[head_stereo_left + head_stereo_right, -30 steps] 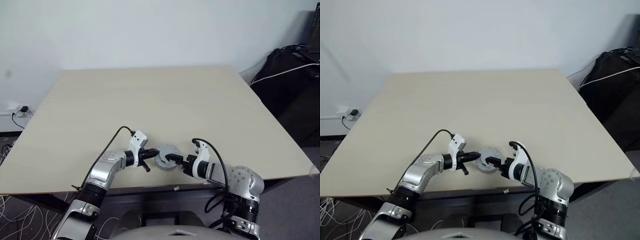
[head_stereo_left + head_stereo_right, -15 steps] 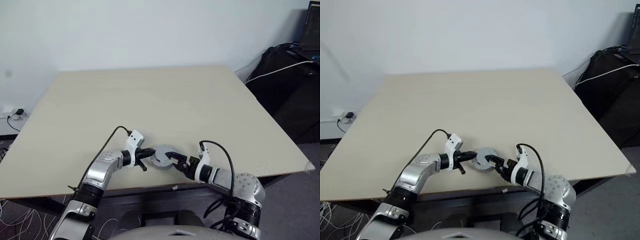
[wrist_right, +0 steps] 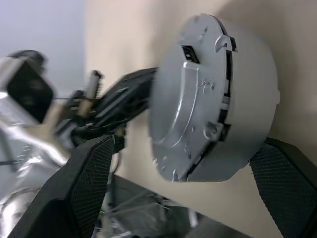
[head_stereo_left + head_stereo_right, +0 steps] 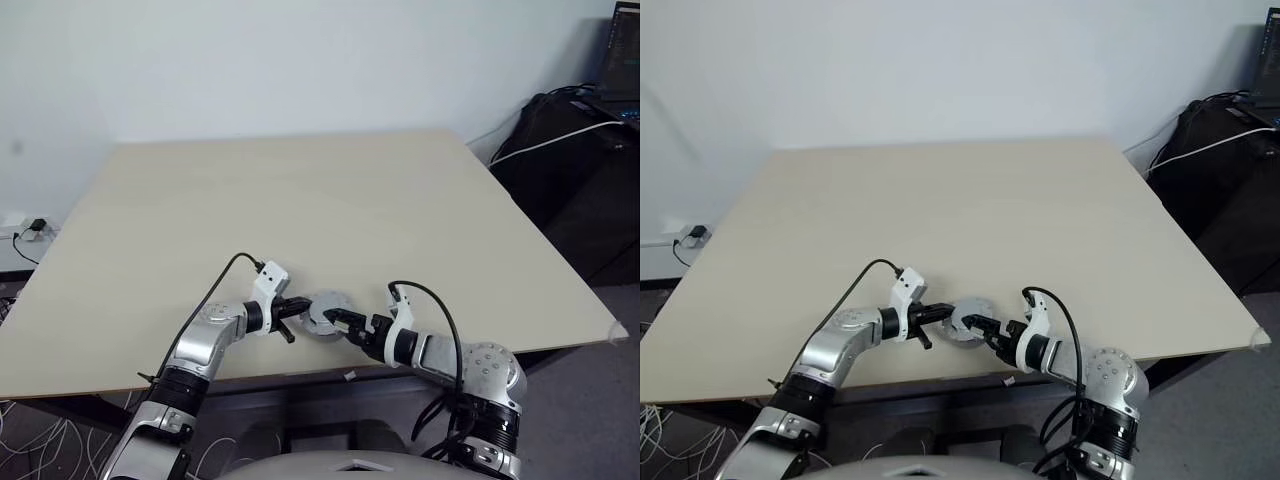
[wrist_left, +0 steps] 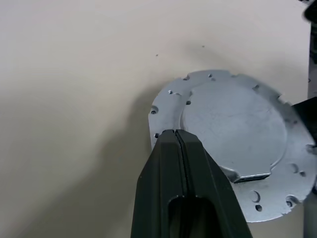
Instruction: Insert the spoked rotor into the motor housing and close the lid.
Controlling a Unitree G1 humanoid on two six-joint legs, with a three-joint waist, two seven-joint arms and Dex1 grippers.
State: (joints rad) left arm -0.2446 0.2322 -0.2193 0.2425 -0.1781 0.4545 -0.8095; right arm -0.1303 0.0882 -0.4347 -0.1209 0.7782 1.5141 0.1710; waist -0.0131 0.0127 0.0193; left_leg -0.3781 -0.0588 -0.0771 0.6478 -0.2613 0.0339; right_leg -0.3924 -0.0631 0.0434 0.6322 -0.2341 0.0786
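Since the earlier frame the right gripper [image 4: 977,322] has been rolled slightly, its fingers spread wide around the round silver-grey motor housing with its flat grey lid [image 5: 233,134] on, near the bench's [image 4: 300,190] front edge. The left gripper [image 5: 176,134], fingers closed on nothing, is pressed against the lid's rim; the lid is best seated evenly while the housing is steadied from both sides.

I see the bench [image 4: 300,190] running from near to far. At its near edge, about mid-width, sits the motor housing [image 3: 237,114] with the lid [image 4: 322,311] on top of it. The left gripper [image 4: 291,309] lies just left of the stack, tips meeting at the lid's rim. The right gripper [image 4: 340,320] lies just right and nearer, its jaws on either side of the stack. Bags [image 4: 570,150] sit on the floor off the far right.
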